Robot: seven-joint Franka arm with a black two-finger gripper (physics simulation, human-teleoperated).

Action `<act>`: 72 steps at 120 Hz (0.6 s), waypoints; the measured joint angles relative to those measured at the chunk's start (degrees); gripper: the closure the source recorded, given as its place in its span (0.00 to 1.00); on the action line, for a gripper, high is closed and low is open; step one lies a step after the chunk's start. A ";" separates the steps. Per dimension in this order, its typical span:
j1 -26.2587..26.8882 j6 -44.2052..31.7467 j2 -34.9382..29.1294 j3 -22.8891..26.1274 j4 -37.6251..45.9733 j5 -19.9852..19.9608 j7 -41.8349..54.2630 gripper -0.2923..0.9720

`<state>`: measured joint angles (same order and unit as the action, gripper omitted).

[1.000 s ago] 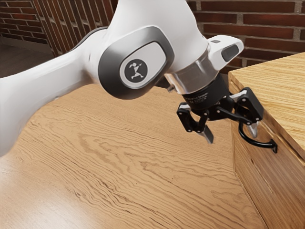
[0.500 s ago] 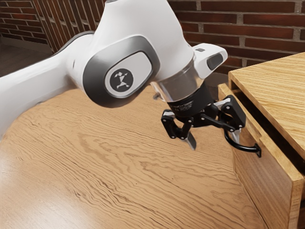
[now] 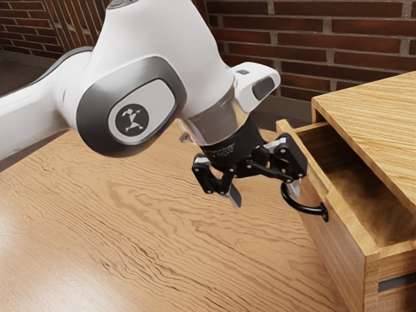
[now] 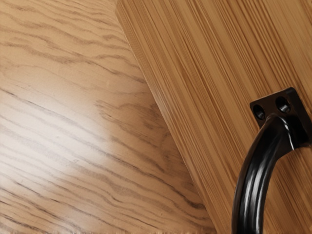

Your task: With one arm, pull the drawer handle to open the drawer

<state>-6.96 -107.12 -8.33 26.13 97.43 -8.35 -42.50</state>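
Drawer (image 3: 328, 244) stands partly out of the wooden cabinet (image 3: 377, 110) at the exterior view's right. Its inside floor is on show. How much travel remains, I cannot tell. Black bow handle (image 3: 305, 207) sits on the drawer front, facing the arm.

End effector (image 3: 263, 193) released, jaws spread wide, clamping nothing. One finger (image 3: 292, 187) is tucked behind the handle's bow like a hook. The other hangs in free air on the arm's side, well apart from the handle, above the table (image 3: 97, 227). In the wrist view the handle's bar curves up to its screw plate (image 4: 280, 113) on the drawer face, close under the hand.

Risks, as I judge them:
- Hook only, no grip. If the pull drifts upward or sideways instead of running straight out along the drawer's line, the finger may slide along the bow and slip off. The drawer would then stop where it is.
- The finger appears to bear near one end of the bow, not its middle. An off-centre pull could skew the drawer in its guides and bind it.
- The free finger's tip hangs low over the table. A dip of the wrist during the pull could scrape the wood.
- If the drawer reaches its end stop under pull, the whole load lands on a single finger, or the cabinet itself may shift on the table.
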 joint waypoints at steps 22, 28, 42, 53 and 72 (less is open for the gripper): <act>-0.02 0.72 -1.01 -0.16 0.08 -0.03 -0.17 0.23; -0.05 1.02 -1.09 -0.18 0.07 -0.02 -0.21 0.23; -0.05 1.46 -1.21 -0.19 0.32 -0.01 -0.29 0.23; -0.09 1.43 -1.35 -0.19 1.11 -0.01 -0.35 0.23; -0.13 1.31 -3.54 -1.03 3.47 0.02 -0.44 0.23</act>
<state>-7.09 -105.81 -11.87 25.10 100.90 -8.34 -42.94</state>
